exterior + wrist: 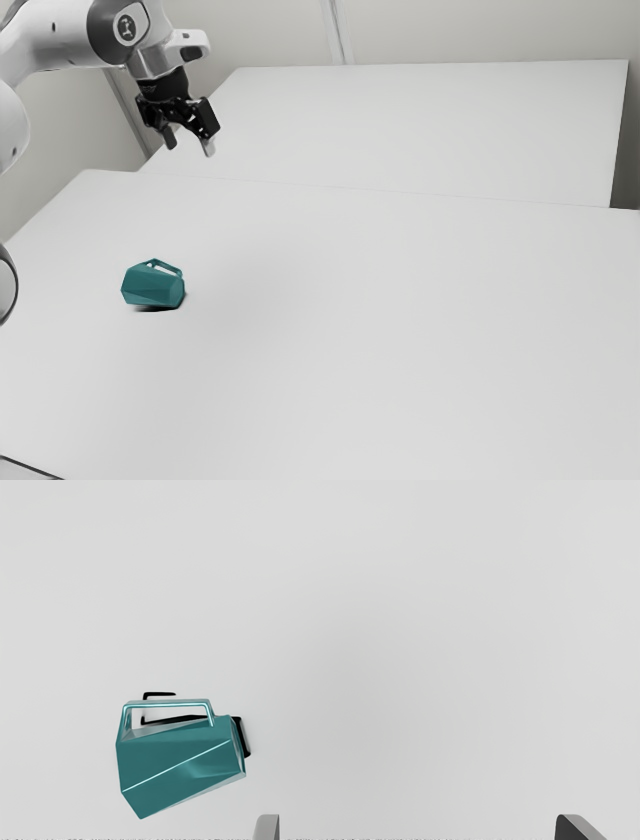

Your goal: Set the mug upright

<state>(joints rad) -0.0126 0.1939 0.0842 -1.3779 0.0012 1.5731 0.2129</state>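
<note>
A teal faceted mug [152, 287] lies on its side near the white worktop's [400, 340] edge at the exterior view's left; the black two-finger hand [190, 147] hangs higher, open wide.

- Teal mug [152, 288] lies on its side on a white table [380, 330].
- Black gripper [190, 147], parted at the tips, hangs in the air, well apart from it.

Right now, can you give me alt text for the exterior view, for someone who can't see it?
A teal mug lies tipped on its side on a white table. A white and black robot arm reaches in from the exterior view's upper left, its jaws open and empty, raised well clear of the mug.
</note>
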